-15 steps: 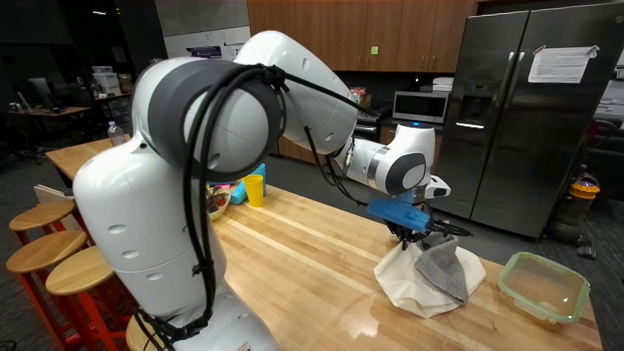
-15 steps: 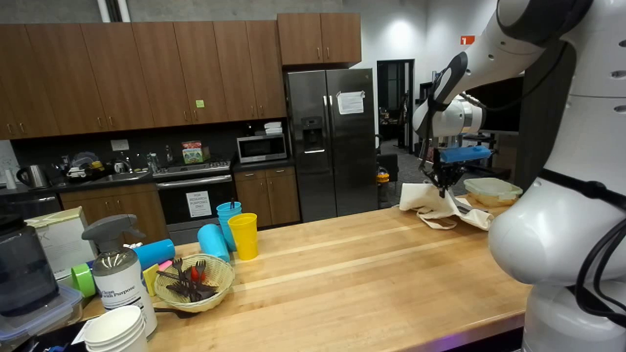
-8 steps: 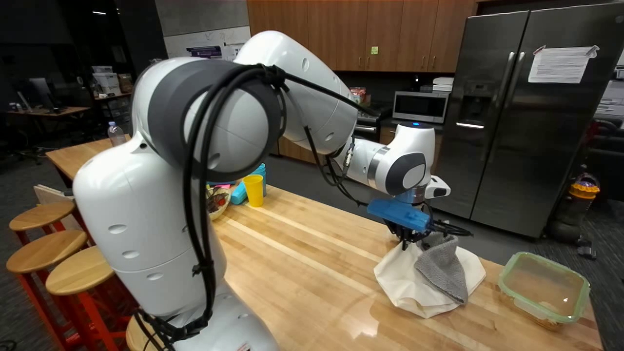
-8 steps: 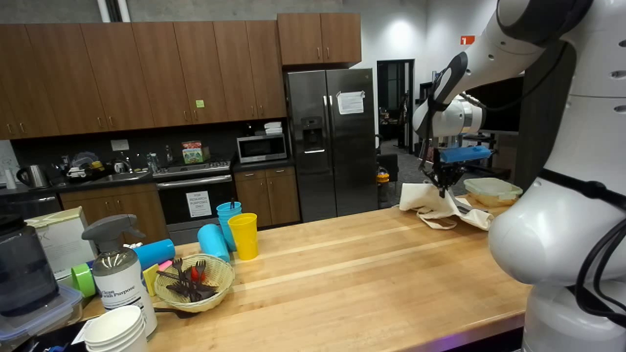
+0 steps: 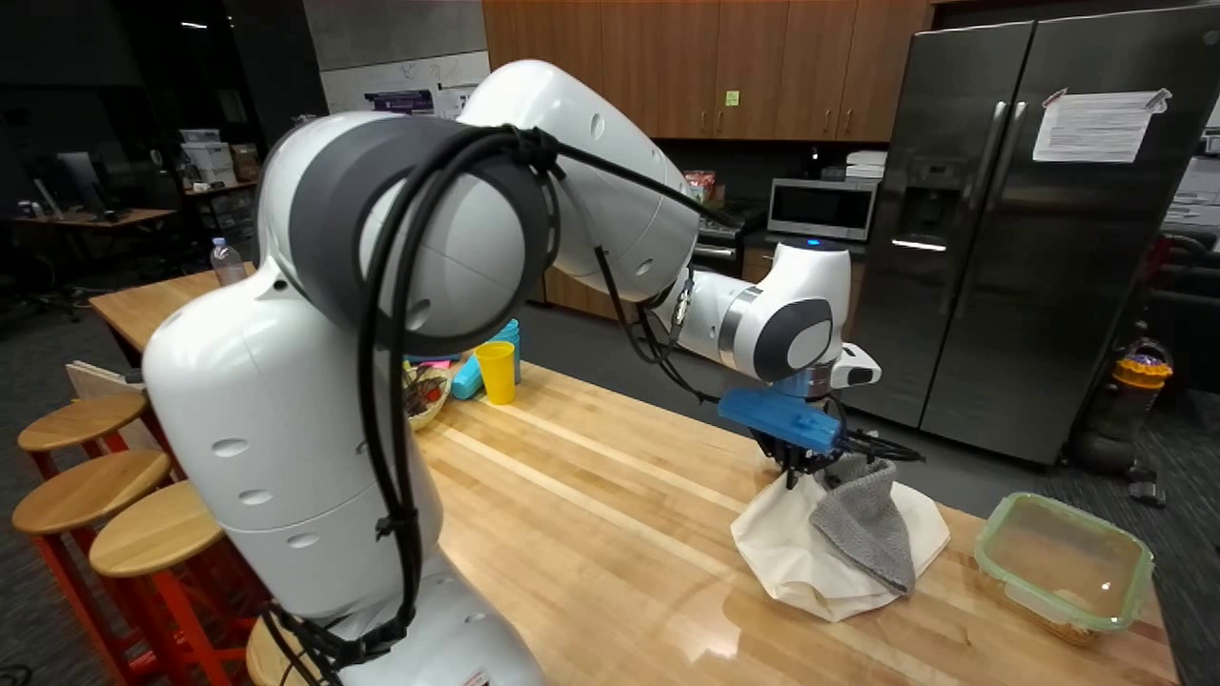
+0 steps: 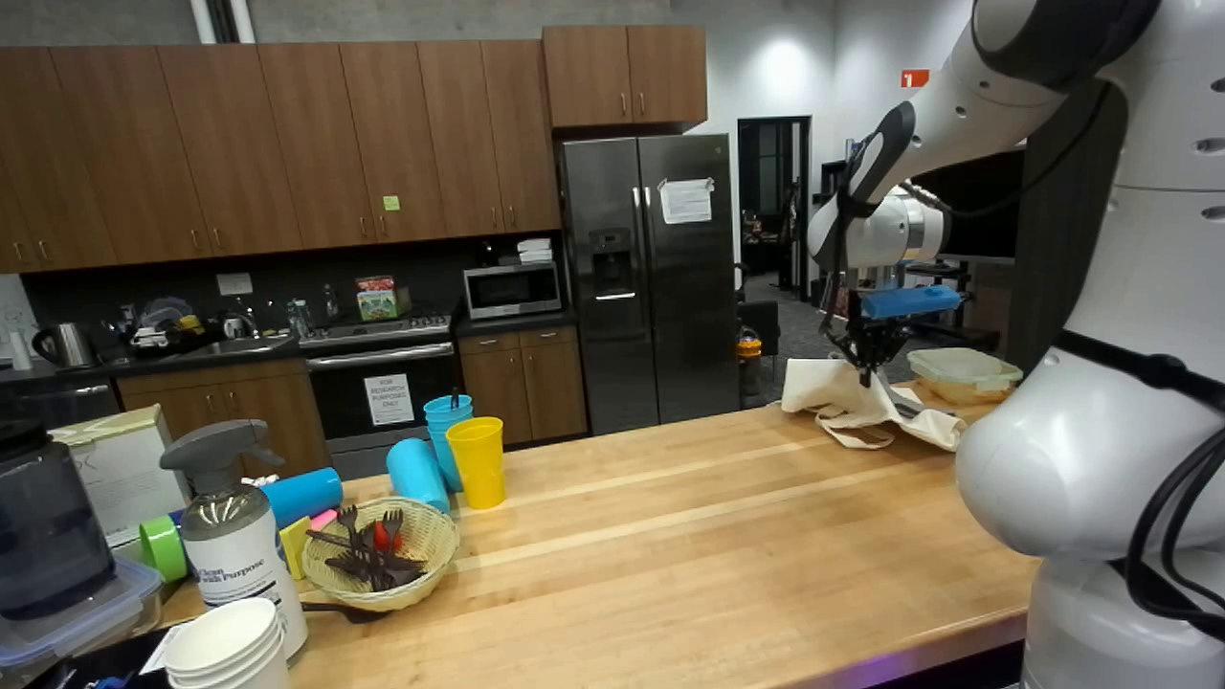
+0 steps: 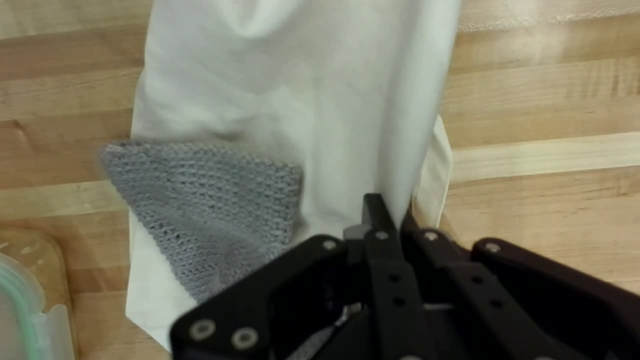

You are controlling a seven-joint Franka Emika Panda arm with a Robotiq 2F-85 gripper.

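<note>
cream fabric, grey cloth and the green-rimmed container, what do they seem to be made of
Cream fabric: probably plain cotton or canvas, matt; it looks smooth and falls in soft folds.
Grey cloth: likely knitted or woven yarn, matt; chunky raised stitches show in the wrist view.
Green-rimmed container: see-through and shiny, with bright highlights, so plastic or glass; which is unclear.
</note>
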